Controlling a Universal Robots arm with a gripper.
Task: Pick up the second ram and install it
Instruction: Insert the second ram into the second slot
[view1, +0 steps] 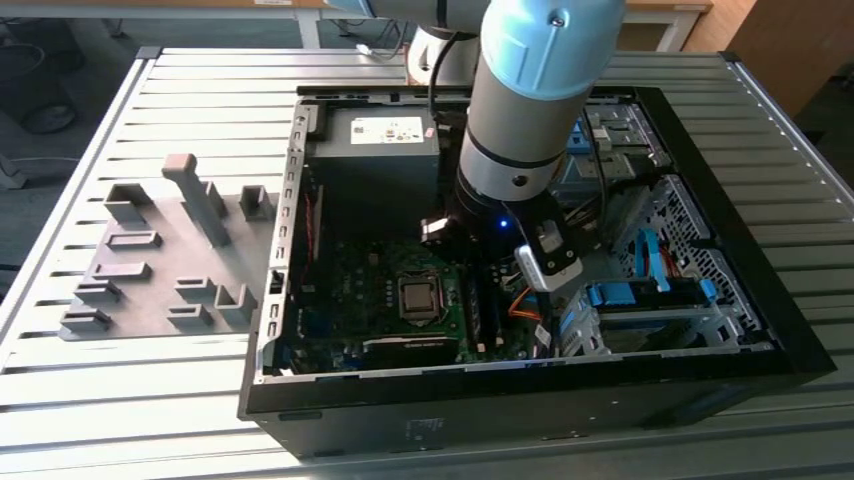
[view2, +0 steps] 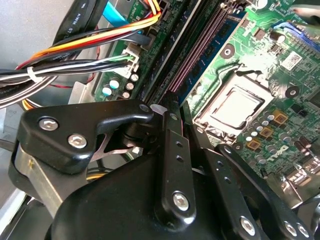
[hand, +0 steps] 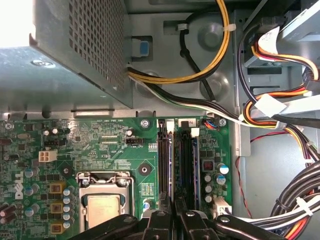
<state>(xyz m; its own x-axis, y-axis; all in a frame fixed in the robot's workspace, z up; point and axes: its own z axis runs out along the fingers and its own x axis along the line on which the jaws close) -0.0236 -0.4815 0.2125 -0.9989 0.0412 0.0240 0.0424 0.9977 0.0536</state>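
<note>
In the exterior view my arm (view1: 534, 120) reaches down into the open computer case (view1: 534, 375), over the memory slots at the right side of the green motherboard (view1: 347, 300). In both wrist views my gripper (hand: 176, 217) (view2: 184, 117) stands right above the slots, its two black fingers (hand: 160, 222) close together. The second ram (hand: 173, 160) (view2: 205, 65) shows edge-on as a thin blue-green strip that runs along a black slot and into the narrow gap between the fingers. The gripper looks shut on it. A similar strip (hand: 197, 165) stands in the neighbouring slot.
The processor socket (hand: 105, 205) (view2: 235, 107) lies beside the slots. The grey power supply (hand: 75, 50) and bundled cables (hand: 280, 110) crowd the far side. A drive cage with blue parts (view1: 654, 300) is at the exterior view's right. A grey tray with upright blocks (view1: 160, 260) lies outside the case.
</note>
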